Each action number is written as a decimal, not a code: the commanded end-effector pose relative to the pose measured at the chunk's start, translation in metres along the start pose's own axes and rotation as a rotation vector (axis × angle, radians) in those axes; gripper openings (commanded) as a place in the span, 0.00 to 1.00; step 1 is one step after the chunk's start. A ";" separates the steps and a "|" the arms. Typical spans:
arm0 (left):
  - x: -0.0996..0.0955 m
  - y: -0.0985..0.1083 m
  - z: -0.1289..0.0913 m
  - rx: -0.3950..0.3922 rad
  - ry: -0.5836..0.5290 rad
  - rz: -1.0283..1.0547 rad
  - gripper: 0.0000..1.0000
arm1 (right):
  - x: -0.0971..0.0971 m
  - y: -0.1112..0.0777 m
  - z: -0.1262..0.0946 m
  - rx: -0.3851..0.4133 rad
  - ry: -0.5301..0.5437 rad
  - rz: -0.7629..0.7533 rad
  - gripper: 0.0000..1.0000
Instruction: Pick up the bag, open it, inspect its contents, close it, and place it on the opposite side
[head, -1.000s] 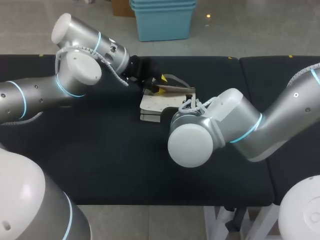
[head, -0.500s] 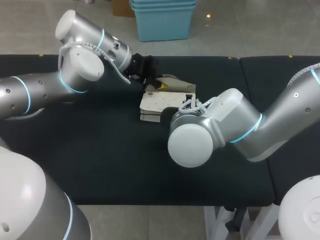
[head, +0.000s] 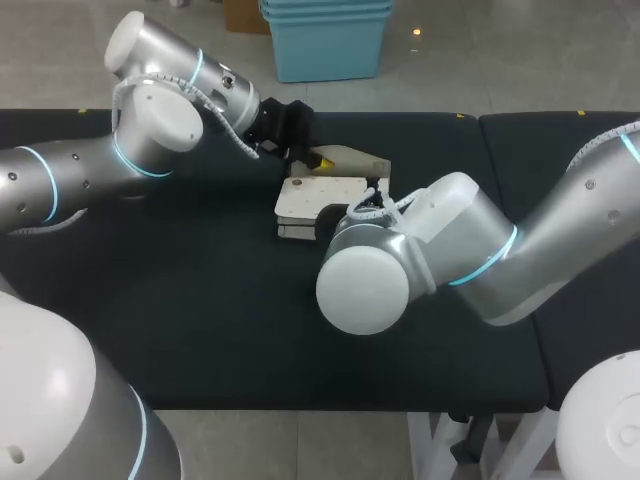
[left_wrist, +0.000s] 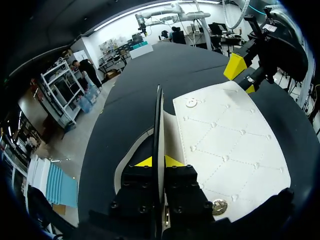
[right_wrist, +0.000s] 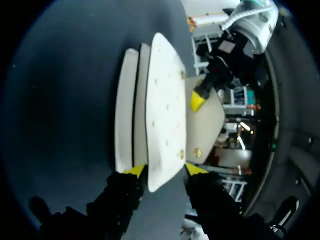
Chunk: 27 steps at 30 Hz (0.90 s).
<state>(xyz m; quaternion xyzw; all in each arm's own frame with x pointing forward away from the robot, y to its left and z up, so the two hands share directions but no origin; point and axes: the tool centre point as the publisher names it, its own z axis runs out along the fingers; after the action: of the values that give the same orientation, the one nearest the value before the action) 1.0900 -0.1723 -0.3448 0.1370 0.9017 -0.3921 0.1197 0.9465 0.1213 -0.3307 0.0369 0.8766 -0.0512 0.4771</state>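
Observation:
The white quilted bag (head: 305, 195) lies at the middle of the black table, its flap (right_wrist: 162, 100) held open by my left gripper. My left gripper (head: 318, 158) is at the bag's far edge, shut on a thin upright edge of the bag (left_wrist: 159, 120). The quilted front panel spreads out beside that edge. My right gripper (right_wrist: 165, 170) is open at the front panel's near end, which sits between its fingertips. In the head view the right wrist hides this gripper. The left wrist view shows it (left_wrist: 242, 75) at the bag's far end.
The table (head: 200, 300) is black and padded, and a seam (head: 478, 200) joins it to a second section on the right. My right arm's bulky elbow (head: 365, 285) hangs over the middle, just in front of the bag.
The left gripper closed on the bag's far edge. The flap, raised a second ago, is still up. The right gripper opened and its arm shifted slightly left.

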 end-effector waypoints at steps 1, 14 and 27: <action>-0.001 -0.011 -0.014 -0.026 -0.002 -0.005 0.00 | -0.015 0.004 -0.027 0.030 0.003 -0.026 1.00; -0.007 -0.044 -0.048 -0.003 -0.031 -0.040 0.00 | -0.037 0.001 -0.057 0.009 -0.015 -0.052 1.00; 0.001 -0.074 -0.082 0.010 -0.008 -0.043 0.00 | -0.080 -0.008 -0.058 0.029 0.001 -0.008 0.00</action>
<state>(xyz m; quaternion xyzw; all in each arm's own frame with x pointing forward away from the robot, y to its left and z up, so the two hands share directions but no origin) 1.0612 -0.1640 -0.2504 0.1186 0.8988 -0.4065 0.1130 0.9343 0.1209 -0.2405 0.0400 0.8705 -0.0675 0.4859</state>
